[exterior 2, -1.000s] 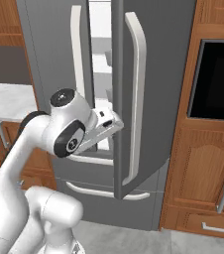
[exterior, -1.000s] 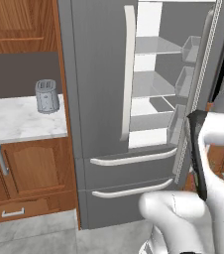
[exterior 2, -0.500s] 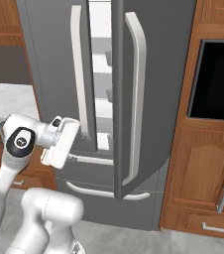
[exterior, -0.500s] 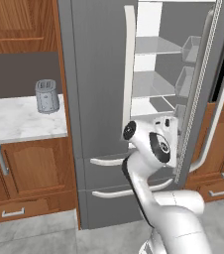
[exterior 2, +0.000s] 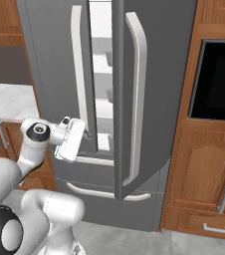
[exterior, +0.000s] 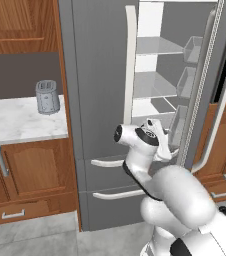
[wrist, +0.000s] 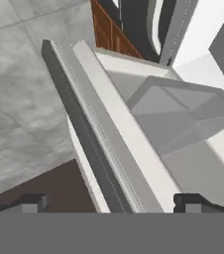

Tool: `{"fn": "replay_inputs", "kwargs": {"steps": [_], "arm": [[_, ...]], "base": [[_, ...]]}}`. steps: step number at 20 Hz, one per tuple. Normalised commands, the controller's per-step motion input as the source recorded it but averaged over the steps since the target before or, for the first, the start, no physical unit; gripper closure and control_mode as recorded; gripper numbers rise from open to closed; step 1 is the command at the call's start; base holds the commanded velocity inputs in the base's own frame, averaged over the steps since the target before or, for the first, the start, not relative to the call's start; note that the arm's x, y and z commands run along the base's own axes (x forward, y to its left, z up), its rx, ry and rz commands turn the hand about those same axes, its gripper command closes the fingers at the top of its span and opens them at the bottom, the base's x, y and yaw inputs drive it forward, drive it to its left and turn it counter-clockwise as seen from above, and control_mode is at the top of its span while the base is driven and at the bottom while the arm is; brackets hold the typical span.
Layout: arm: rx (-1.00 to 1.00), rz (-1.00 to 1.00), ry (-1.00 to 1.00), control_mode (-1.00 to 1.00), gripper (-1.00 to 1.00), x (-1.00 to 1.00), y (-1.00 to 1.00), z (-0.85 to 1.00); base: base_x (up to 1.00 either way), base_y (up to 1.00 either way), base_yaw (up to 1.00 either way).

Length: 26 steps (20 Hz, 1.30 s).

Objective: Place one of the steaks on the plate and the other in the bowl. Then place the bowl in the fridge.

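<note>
Fridge (exterior: 100,100) stands with its right door (exterior 2: 127,89) swung partly out; the left door is shut. White shelves (exterior: 152,46) show through the gap, with door bins (exterior: 187,82) on the inside of the open door.

Gripper (wrist: 111,202) sits low in front of the fridge, at the gap between the two doors, about level with the upper drawer handle (exterior: 107,162). Fingers (wrist: 32,201) spread wide, nothing between them. In the right base view the gripper (exterior 2: 70,139) is just left of the open door's lower edge, beside the left door's long pale handle (exterior 2: 78,74).

Hand view looks along the edge of the open door, grey floor (wrist: 20,89) to one side, a grey bin (wrist: 183,114) to the other.

Well off to the gripper's left, a metal toaster (exterior: 47,97) stands on the marble counter (exterior: 15,122). Off to its right, a dark wall oven (exterior 2: 219,82) sits in the wood cabinets (exterior 2: 204,164).
</note>
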Motion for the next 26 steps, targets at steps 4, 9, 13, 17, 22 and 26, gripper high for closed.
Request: {"fn": "replay_inputs", "kwargs": {"steps": [4,9,13,17,22,26], "arm": [[-0.02,0.00,0.21,-1.00,-1.00,0.96,-0.01,-0.21],[0.00,0.00,0.16,-1.00,-1.00,0.63,-0.15,-0.38],[0.00,0.00,0.12,-1.00,-1.00,0.11,-0.33,-0.48],[0.00,0.00,0.03,-1.00,-1.00,0.03,-0.53,-0.14],[0.00,0.00,0.04,-1.00,-1.00,0.09,-0.53,0.00],[0.00,0.00,0.09,-1.00,-1.00,-0.14,-0.73,0.00]], "base": [[0.00,0.00,0.00],[0.00,0.00,0.00],[0.00,0.00,0.00],[0.00,0.00,0.00],[0.00,0.00,0.00],[0.00,0.00,0.00]]}}
